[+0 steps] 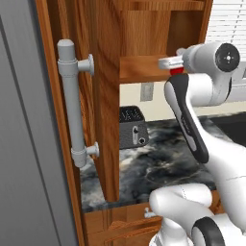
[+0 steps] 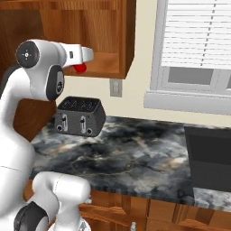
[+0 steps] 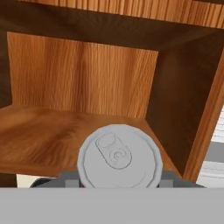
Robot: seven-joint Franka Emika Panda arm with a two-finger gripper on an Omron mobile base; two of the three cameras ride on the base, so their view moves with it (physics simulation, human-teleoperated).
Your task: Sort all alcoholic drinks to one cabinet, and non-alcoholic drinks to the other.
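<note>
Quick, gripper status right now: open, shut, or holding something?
Gripper: closed on the red can, holding it at the front edge of the wall cabinet shelf.

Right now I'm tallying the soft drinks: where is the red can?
The red can is clamped in the gripper, at the front edge of the open cabinet's bottom shelf, above the toaster.

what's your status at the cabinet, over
Gripper shut on small red can. Can at front edge of open reddish-brown wood cabinet shelf. Shelf ahead bare.
</note>
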